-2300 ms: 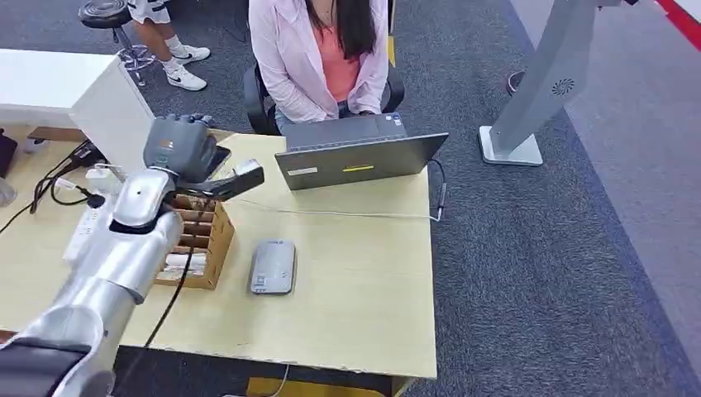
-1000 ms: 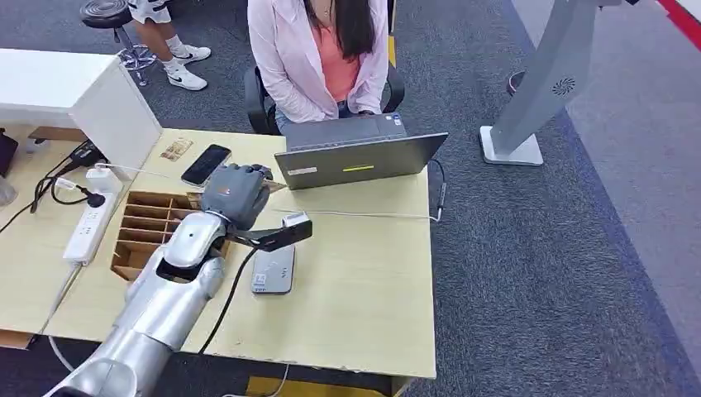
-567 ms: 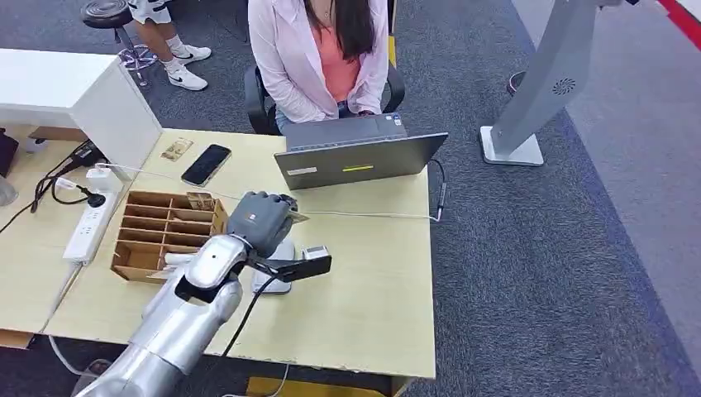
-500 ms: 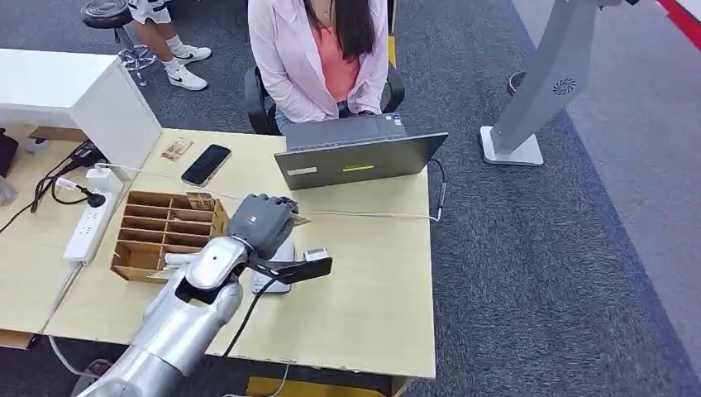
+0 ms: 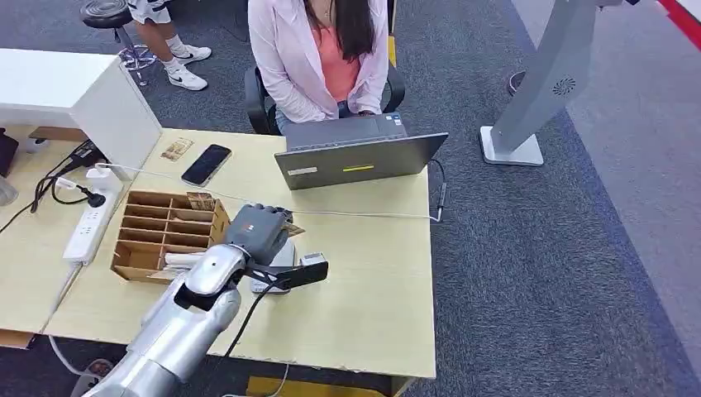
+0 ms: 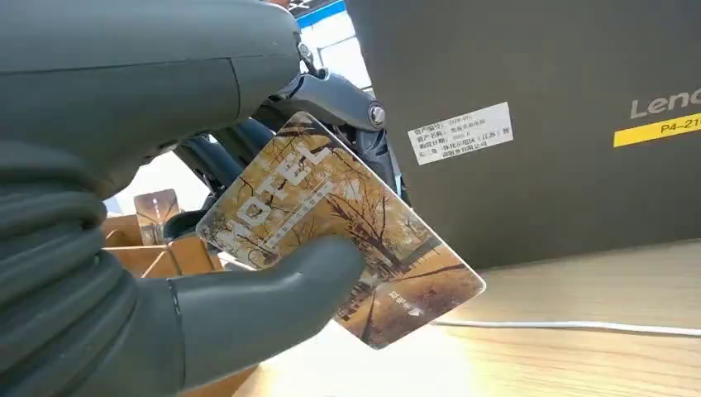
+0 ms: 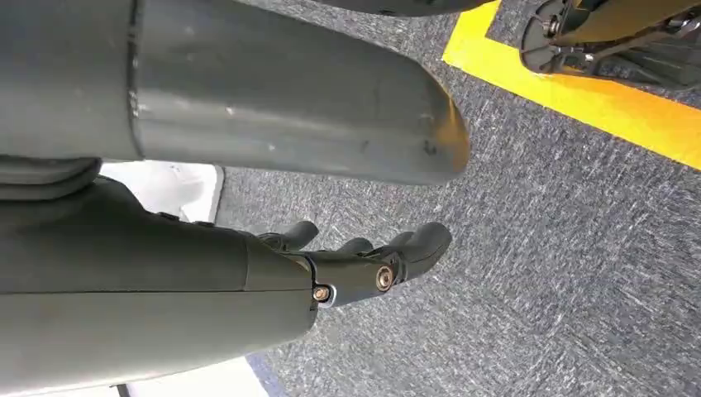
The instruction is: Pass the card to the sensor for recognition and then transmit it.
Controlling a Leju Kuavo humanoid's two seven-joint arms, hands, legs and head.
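Left hand [image 5: 258, 227]: over the flat grey card sensor [image 5: 283, 252] on the pale wooden table [image 5: 364, 281], just beside the brown cardboard divider box [image 5: 161, 233].
Card: glossy autumn-tree hotel card [image 6: 343, 227], pinched between thick grey thumb and darker fingers [image 6: 326, 95], one corner jutting free toward the dark grey laptop [image 5: 355, 159].
Right hand [image 7: 364, 265]: hanging above grey carpet, fingers open and extended, holding nothing.
Slip risk: smooth card, pinched near one edge only; likely to pivot or drop if pressed against the sensor.
Read risk: card tilted, not flat to the sensor; possibly no recognition.
Handover risk: thin white cable [image 5: 364, 215] and laptop lid in the likely path toward the seated person [image 5: 318, 58]; snag or knock possible.
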